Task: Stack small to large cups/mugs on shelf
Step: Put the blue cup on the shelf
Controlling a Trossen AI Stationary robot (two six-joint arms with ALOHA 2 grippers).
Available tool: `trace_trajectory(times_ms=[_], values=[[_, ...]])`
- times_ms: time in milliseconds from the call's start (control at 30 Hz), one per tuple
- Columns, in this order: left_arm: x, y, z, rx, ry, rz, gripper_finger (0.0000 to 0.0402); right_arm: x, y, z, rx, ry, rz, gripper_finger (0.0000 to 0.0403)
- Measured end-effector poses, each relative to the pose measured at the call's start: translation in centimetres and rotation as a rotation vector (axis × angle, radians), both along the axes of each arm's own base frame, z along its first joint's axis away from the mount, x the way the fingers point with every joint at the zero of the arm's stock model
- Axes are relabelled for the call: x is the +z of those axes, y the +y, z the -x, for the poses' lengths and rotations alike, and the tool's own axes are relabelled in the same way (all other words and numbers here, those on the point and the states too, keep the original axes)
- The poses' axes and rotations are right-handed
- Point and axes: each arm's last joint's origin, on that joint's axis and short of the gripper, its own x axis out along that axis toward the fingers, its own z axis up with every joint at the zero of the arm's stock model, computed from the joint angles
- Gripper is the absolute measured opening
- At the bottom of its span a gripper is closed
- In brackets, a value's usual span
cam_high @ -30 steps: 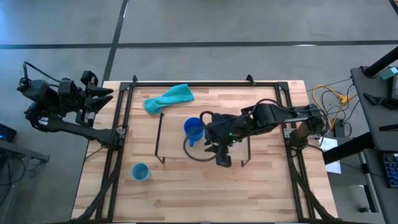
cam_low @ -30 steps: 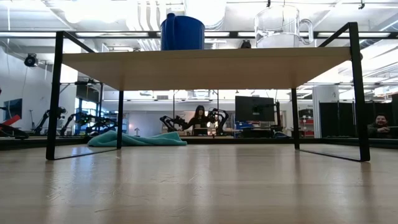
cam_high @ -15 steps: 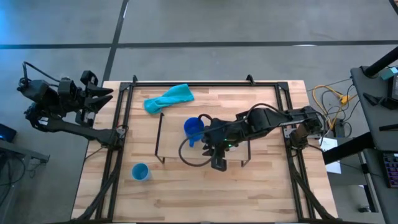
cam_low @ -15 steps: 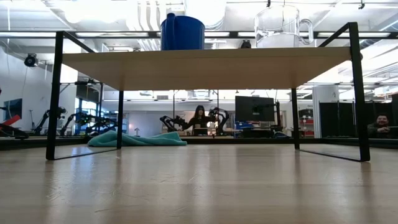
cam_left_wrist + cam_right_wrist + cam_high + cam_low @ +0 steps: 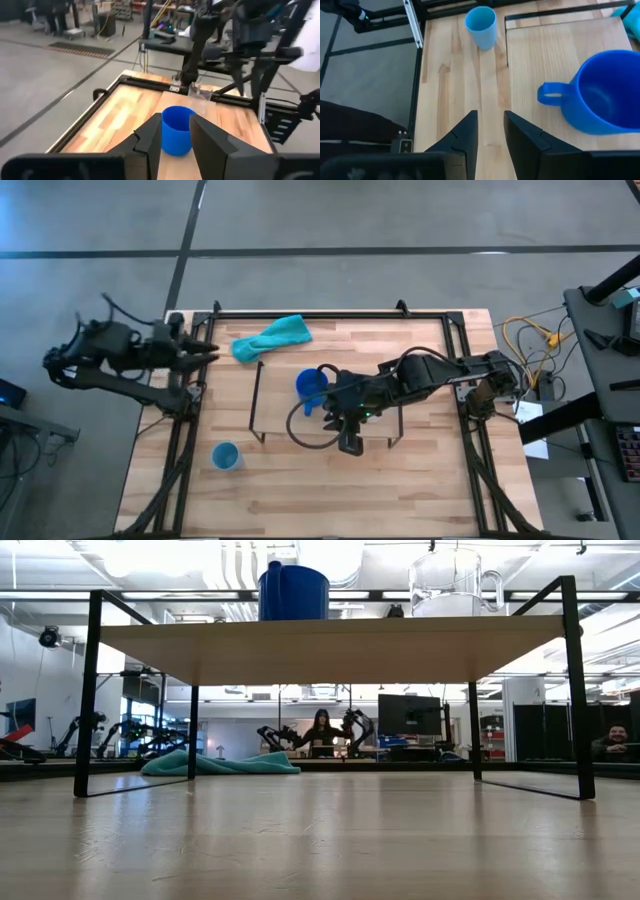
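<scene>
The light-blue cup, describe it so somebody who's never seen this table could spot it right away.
Start at the wooden table and find the low shelf at its middle. The light-blue cup stands on the tabletop off the shelf, toward the table's left front corner. Unlike the dark-blue mug up on the shelf, it is smaller, paler, has no handle, and stands alone.

The high camera looked straight down on the whole table [image 5: 300, 500]. The low camera sat at tabletop height, close under the shelf [image 5: 330, 645], facing the room behind. Each wrist camera looked forward past its own fingers; both, like the high view, caught the dark-blue mug [image 5: 605, 95].
</scene>
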Motion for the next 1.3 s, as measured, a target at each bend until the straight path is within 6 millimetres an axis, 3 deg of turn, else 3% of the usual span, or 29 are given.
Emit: trace_trajectory(times_ms=[400, 633, 1000, 1300], values=[[-1.7, -1.0, -6.4, 0.029, 0.14, 0.05, 0.0086, 0.3, 0.0, 0.0, -0.004, -0.023, -0.012, 0.0083], [-3.7, -1.3, -9.8, 0.071, 0.257, 0.009, 0.0086, 1.7, -0.1, 1.3, 0.003, -0.063, -0.016, 0.0078], [-7.3, -0.6, -11.9, 0.247, 0.318, 0.099, 0.0086, 3.4, 1.0, 3.8, -0.122, -0.134, 0.129, 0.0079], [-9.9, -1.0, -13.9, 0.177, 0.185, 0.162, 0.0086, 3.4, 2.0, 4.2, -0.118, -0.128, 0.099, 0.0077]])
